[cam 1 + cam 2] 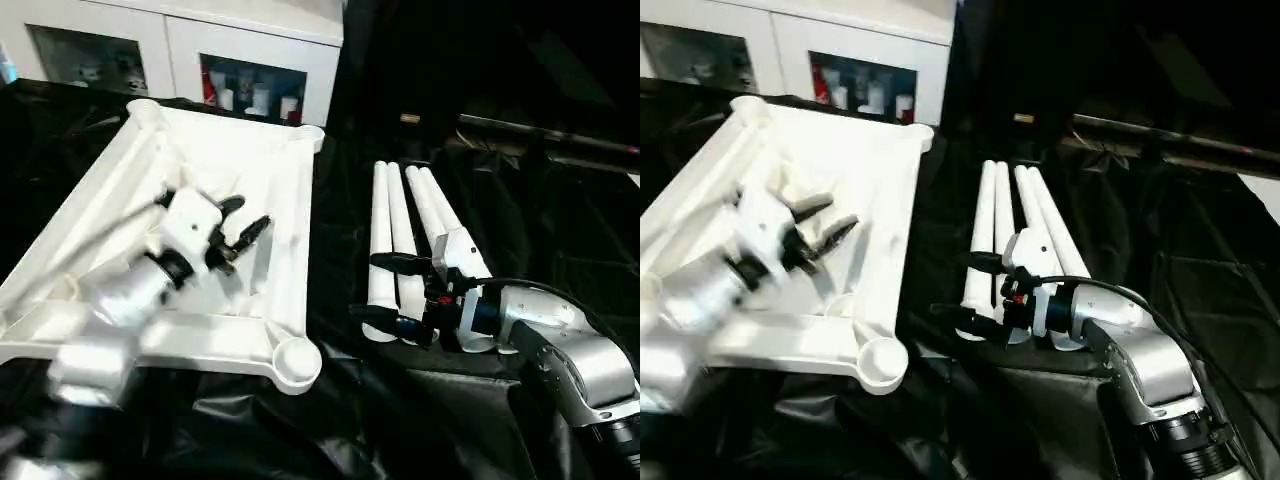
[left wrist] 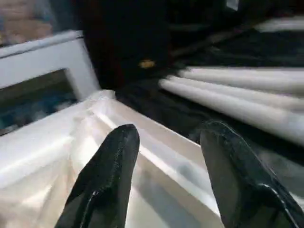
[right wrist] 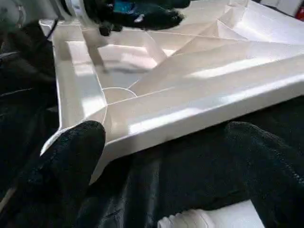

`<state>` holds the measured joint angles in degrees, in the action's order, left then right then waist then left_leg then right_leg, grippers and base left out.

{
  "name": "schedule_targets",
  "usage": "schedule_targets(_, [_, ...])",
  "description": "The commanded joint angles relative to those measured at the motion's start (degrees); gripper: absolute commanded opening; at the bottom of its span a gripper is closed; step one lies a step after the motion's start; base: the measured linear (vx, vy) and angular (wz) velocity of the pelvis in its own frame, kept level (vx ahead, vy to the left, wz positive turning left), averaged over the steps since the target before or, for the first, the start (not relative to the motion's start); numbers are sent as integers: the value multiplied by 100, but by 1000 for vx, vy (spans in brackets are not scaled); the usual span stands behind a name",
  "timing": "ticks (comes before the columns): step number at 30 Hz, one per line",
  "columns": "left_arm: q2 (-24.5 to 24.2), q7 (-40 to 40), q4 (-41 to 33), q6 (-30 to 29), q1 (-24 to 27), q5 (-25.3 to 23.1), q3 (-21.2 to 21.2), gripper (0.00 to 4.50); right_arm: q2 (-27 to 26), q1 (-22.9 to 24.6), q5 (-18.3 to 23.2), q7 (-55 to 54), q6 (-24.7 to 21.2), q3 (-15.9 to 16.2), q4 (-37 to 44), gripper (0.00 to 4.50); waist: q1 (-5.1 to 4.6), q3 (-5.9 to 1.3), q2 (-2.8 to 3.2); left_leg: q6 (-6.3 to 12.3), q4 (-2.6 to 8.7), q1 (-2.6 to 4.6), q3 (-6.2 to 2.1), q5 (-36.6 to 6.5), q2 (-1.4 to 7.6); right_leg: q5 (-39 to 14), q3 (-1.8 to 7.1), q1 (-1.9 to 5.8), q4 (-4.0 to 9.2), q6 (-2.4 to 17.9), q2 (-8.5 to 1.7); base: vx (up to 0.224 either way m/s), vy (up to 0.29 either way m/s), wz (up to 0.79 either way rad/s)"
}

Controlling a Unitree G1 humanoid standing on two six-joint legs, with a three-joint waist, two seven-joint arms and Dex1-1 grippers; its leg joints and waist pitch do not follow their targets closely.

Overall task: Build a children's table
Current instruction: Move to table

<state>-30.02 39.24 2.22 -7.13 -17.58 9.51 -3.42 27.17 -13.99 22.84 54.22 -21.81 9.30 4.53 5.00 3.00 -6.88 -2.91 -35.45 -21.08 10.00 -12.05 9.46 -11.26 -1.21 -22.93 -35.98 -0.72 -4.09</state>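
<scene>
The children's table lies in parts on black cloth. Its white square tabletop (image 1: 250, 150) rests upside down on the left, ribs up, with a round socket (image 1: 296, 358) at the near right corner. To its right, several white tubular legs (image 1: 382, 225) lie side by side. My left gripper (image 1: 246, 220) hovers over the ribbed underside, open, with nothing between its fingers (image 2: 114, 161). My right gripper (image 1: 388, 291) is open wide over the near ends of the legs and holds nothing. In the right wrist view a leg end (image 3: 190, 221) shows below it, with the tabletop's edge (image 3: 199, 118) ahead.
A white cabinet (image 1: 250, 50) with glass doors stands behind the tabletop. Black cloth (image 1: 560, 230) covers the whole work surface, crumpled at the right and near edge. A dark bar (image 1: 540, 130) runs across the back right.
</scene>
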Motion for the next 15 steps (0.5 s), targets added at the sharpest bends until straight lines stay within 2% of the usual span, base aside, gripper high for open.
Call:
schedule_targets(1, [-249, 495, 282, 277, -314, -51, -82, 243, -12, -86, 27, -102, 37, -232, 35, 450, 10, -339, 265, -134, 523, 108, -147, -973, 314, -675, 190, 171, 362, 923, -322, 0, 0, 0])
schedule_targets(2, [-249, 495, 282, 277, -314, -51, -82, 243, -12, -86, 27, -102, 37, -232, 35, 450, -2, -337, 222, -116, 514, 104, -136, -953, 313, -550, 186, 176, 370, 962, -313, 0, 0, 0])
schedule_targets(3, [-305, 493, 710, 494, -704, -16, 87, 243, -42, -121, 48, -145, 61, -300, 12, 450, 1, -341, 226, -119, 505, 99, -128, -914, 302, -361, 183, 196, 348, 1047, -310, 0, 0, 0])
schedule_targets(4, [-323, 544, 791, 506, -803, 22, 126, 243, -43, -128, 44, -150, 76, -311, 11, 450, 14, -341, 290, -144, 501, 127, -119, -943, 302, -264, 178, 186, 344, 1142, -315, 0, 0, 0])
schedule_targets(5, [-446, 897, 785, 243, -927, 221, 142, 243, -49, -149, 31, -165, 97, -318, 5, 450, 11, -342, 279, -160, 495, 120, -123, -941, 309, -222, 176, 204, 318, 1197, -326, 0, 0, 0])
schedule_targets(6, [-662, 1285, 544, -134, -844, 342, 22, 243, -54, -153, 0, -185, 143, -318, 8, 450, 20, -341, 434, -246, 510, 137, -132, -1015, 303, -211, 171, 201, 318, 1256, -327, 0, 0, 0])
schedule_targets(7, [-923, 1662, 287, -494, -704, 398, -140, 243, -76, -157, -29, -235, 172, -313, 8, 450, 28, -327, 462, -302, 528, 110, -154, -996, 306, -207, 171, 238, 267, 1323, -353, 0, 0, 0])
schedule_targets(8, [-1237, 2038, -58, -780, -442, 434, -314, 243, -100, -139, -70, -296, 194, -297, 20, 450, 16, -336, 487, -314, 529, 115, -144, -985, 313, -156, 167, 234, 272, 1340, -344, 0, 0, 0])
schedule_targets(9, [-1488, 2302, -331, -907, -189, 422, -447, 243, -114, -107, -111, -343, 223, -271, 34, 450, -20, -315, 459, -295, 542, 77, -148, -939, 312, -107, 172, 264, 263, 1387, -334, 0, 0, 0])
schedule_targets(10, [-1658, 2404, -561, -1005, 74, 420, -502, 243, -124, -48, -145, -374, 242, -235, 64, 450, -38, -315, 433, -213, 518, 92, -112, -919, 312, -136, 189, 248, 284, 1430, -339, 0, 0, 0])
schedule_targets(11, [-1658, 2404, -561, -1005, 74, 420, -502, 243, -124, -48, -145, -374, 242, -235, 64, 450, -41, -312, 450, -176, 509, 92, -100, -926, 311, -194, 200, 242, 285, 1454, -342, 0, 0, 0])
schedule_targets(12, [-1818, 2469, -809, -1076, 416, 475, -532, 243, -135, 60, -186, -388, 249, -189, 113, 450, -24, -302, 486, -111, 513, 88, -94, -995, 320, -434, 215, 239, 320, 1454, -360, 0, 0, 0])
schedule_targets(13, [-1826, 2468, -837, -1076, 453, 484, -532, 243, -134, 75, -189, -387, 246, -182, 119, 450, 8, -303, 501, -79, 511, 95, -92, -1008, 340, -542, 224, 235, 327, 1466, -380, 0, 0, 0])
schedule_targets(15, [-1912, 2512, -1106, -1157, 757, 632, -557, 243, -119, 198, -239, -367, 226, -106, 169, 450, 28, -281, 556, -122, 540, 111, -92, -1228, 354, -888, 221, 203, 372, 1409, -358, 0, 0, 0])
